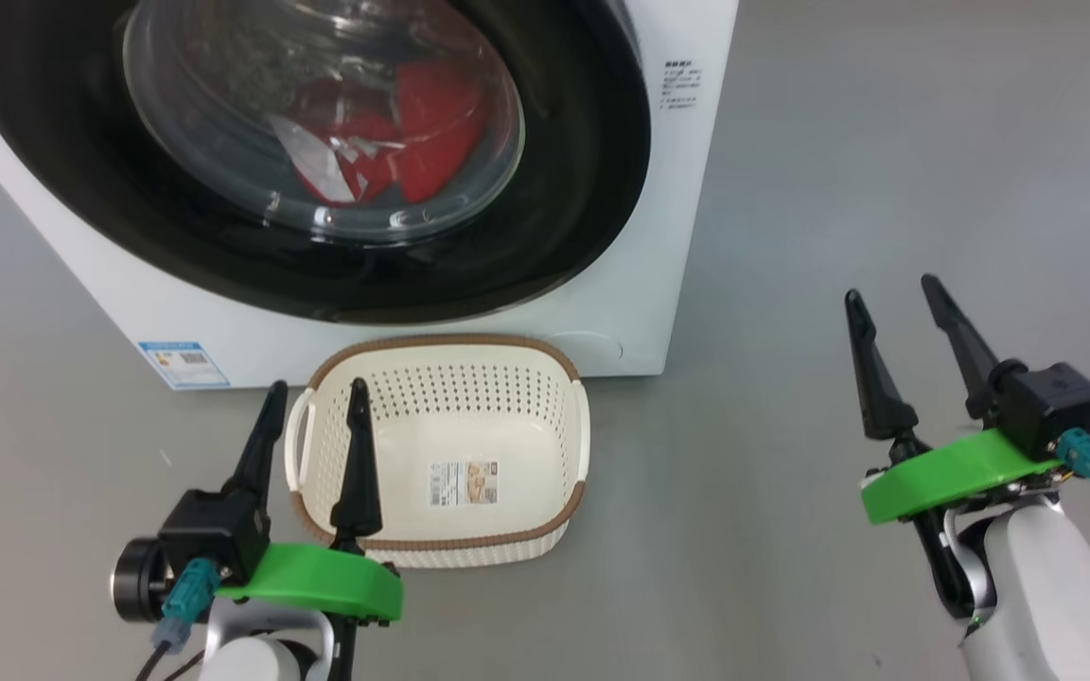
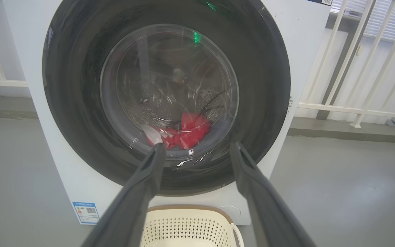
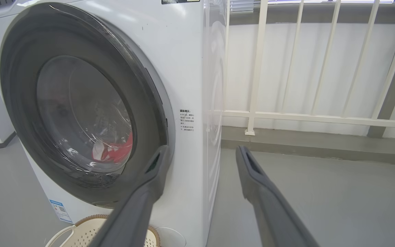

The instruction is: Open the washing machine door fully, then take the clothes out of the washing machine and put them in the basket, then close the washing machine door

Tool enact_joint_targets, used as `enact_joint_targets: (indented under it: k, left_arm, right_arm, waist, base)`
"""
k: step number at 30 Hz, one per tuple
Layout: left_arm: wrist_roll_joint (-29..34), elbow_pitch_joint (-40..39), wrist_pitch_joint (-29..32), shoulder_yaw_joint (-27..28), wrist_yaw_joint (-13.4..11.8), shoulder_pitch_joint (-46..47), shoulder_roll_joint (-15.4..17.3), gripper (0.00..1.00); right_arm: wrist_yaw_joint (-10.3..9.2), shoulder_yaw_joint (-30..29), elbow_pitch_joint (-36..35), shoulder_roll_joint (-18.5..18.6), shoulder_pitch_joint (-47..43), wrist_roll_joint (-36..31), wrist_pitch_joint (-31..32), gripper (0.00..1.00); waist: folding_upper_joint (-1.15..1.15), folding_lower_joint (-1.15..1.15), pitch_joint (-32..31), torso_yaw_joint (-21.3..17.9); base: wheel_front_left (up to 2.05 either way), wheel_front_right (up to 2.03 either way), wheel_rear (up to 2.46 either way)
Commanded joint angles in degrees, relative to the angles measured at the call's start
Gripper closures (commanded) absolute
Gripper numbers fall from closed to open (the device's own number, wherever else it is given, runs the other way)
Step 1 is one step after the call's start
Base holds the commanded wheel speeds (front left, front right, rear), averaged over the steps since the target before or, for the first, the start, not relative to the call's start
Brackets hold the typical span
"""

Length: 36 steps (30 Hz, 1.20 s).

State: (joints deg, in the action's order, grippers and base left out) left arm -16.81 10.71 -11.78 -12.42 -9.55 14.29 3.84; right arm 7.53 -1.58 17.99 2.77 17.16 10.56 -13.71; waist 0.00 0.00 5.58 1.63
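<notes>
Left pincer (image 1: 317, 385), right pincer (image 1: 890, 288) agape — basket (image 1: 469, 390) before door (image 1: 583, 189), apparently shut.

basket (image 1: 517, 530) before washing machine (image 1: 687, 189)

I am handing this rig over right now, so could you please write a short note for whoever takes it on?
The left end effector is open and empty, by the left handle of the basket in the head view.
The right end effector is open and empty, above the floor, right of the washing machine.
The washing machine door looks shut; the red clothes lie behind its glass.
The basket stands on the floor just before the machine, holding only a paper label.
Done: nothing yet.
Left: open the door fully, move clothes to basket, close door.
</notes>
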Motion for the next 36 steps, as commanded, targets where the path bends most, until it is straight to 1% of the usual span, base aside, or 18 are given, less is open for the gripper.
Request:
enact_joint_targets:
  k: [1, 2, 3, 4, 6, 7, 9, 11, 21, 24, 25, 31, 32, 36]
  left_arm:
    - [0.1, -2.0, -0.7, 1.4, 0.4, 2.6, 0.9, 0.00]
    - [0.1, -2.1, -0.8, 1.2, 0.4, 2.8, 0.9, 0.00]
    - [0.2, -2.1, -0.8, 1.0, 0.5, 3.0, 0.9, 0.00]
    - [0.2, -2.1, -0.8, 0.8, 0.6, 3.1, 0.9, 0.00]
    - [0.0, -2.1, -1.0, 0.7, 0.8, 3.5, 0.8, 0.00]
    - [0.0, -2.2, -1.1, 0.5, 0.9, 3.7, 0.8, 0.00]
    - [0.0, -2.3, -1.3, 0.3, 1.0, 4.1, 0.8, 0.00]
    - [-0.1, -2.5, -1.4, 0.1, 1.1, 4.5, 0.7, 0.00]
    - [0.0, -3.3, -2.0, -1.1, 1.2, 5.9, 0.5, 0.00]
    - [0.1, -3.9, -2.1, -1.4, 1.2, 6.3, 0.4, 0.00]
    - [0.1, -3.9, -2.1, -1.4, 1.2, 6.3, 0.4, 0.00]
    - [1.0, -5.1, -2.1, -2.3, 0.8, 7.3, 0.6, 0.00]
    - [1.1, -5.8, -2.2, -2.5, 0.7, 7.5, 0.5, 0.00]
    - [1.3, -7.0, -2.3, -2.6, 0.6, 7.7, 0.6, 0.00]
  right_arm:
    - [-0.04, 0.6, -1.8, 0.1, 2.5, 0.6, -0.7, 0.00]
    - [-0.04, 0.4, -1.8, 0.1, 2.9, 0.8, -0.8, 0.00]
    - [-0.04, 0.2, -1.8, 0.1, 3.3, 0.9, -0.9, 0.09]
    - [-0.04, 0.2, -1.7, 0.1, 3.7, 1.6, -0.9, 0.44]
    - [-0.04, 0.0, -1.6, 0.1, 4.6, 2.1, -1.0, 0.83]
    - [-0.04, -0.1, -1.5, 0.1, 5.2, 2.5, -1.1, 1.00]
    - [-0.04, -0.4, -1.4, 0.1, 6.5, 2.9, -1.1, 1.00]
    - [-0.04, -0.4, -1.1, 0.1, 7.8, 4.7, -1.1, 1.00]
    - [-0.04, 1.1, 2.1, 0.1, 14.9, 17.7, -1.2, 1.00]
    - [-0.04, 1.3, 3.0, 0.1, 17.5, 20.6, -1.1, 1.00]
    - [-0.04, 1.3, 3.0, 0.1, 17.5, 20.6, -1.1, 1.00]
    - [-0.04, 1.3, 3.7, 0.1, 22.5, 28.4, 0.8, 1.00]
    - [-0.04, 1.2, 4.0, 0.1, 23.9, 31.1, 1.7, 1.00]
    - [-0.04, 1.2, 5.2, 0.1, 26.6, 36.1, 3.9, 1.00]
  waist:
    - [0.00, 0.00, 1.8, 1.0]
    - [0.00, 0.00, 2.3, 1.3]
    - [0.00, 0.00, 2.8, 1.5]
    - [0.00, 0.00, 3.3, 1.7]
    - [0.00, 0.00, 4.3, 2.1]
    - [0.00, 0.00, 4.8, 2.4]
    - [0.00, 0.00, 5.7, 2.9]
    - [0.00, 0.00, 6.6, 3.4]
    - [0.00, 0.00, 10.8, 5.5]
    - [0.00, 0.00, 12.4, 6.0]
    - [0.00, 0.00, 12.4, 6.0]
    - [0.00, 0.00, 15.3, 6.5]
    - [0.00, 0.00, 16.0, 6.7]
    - [0.00, 0.00, 17.3, 6.9]
  base:
    - [0.00, 0.00, 0.00]
    - [0.00, 0.00, 0.00]
    - [0.00, 0.00, 0.00]
    - [0.00, 0.00, 0.00]
    - [0.00, 0.00, 0.00]
    - [0.00, 0.00, 0.00]
    - [0.00, 0.00, 0.00]
    - [0.00, 0.00, 0.00]
    - [0.00, 0.00, 0.00]
    - [0.00, 0.00, 0.00]
    - [0.00, 0.00, 0.00]
    - [0.00, 0.00, 0.00]
    - [0.00, 0.00, 0.00]
    - [0.00, 0.00, 0.00]
